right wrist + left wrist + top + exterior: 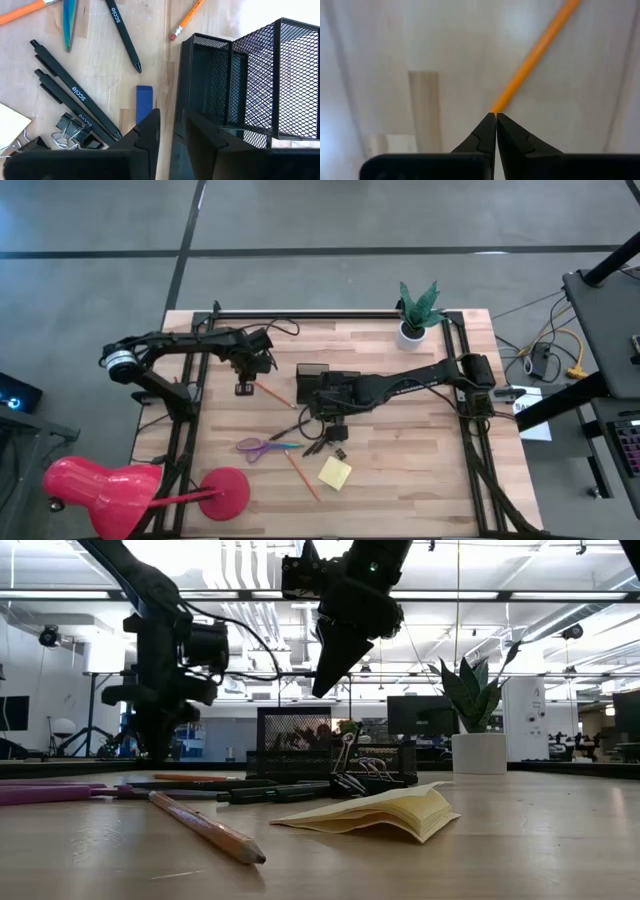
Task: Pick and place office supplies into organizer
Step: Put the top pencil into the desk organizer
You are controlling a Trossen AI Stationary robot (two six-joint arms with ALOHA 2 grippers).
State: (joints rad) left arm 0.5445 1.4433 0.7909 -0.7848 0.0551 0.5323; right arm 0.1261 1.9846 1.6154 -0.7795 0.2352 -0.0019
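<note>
I judge the job barely begun: the organizer (250,80) stands at mid-table just beside my right gripper (172,131), and the compartments I can see look empty, though its tall cup is only partly in view. My right fingers stand a narrow gap apart with nothing between them, hovering above the table. My left gripper (496,116) is pinched fully shut and empty, its tip right at the end of one orange pencil (535,57). Still loose on the wood I count three black pens (75,92), two orange pencils, one pair of purple scissors (258,447), one yellow sticky pad (335,472), at least two black clips (70,132) and one small blue piece (144,102).
</note>
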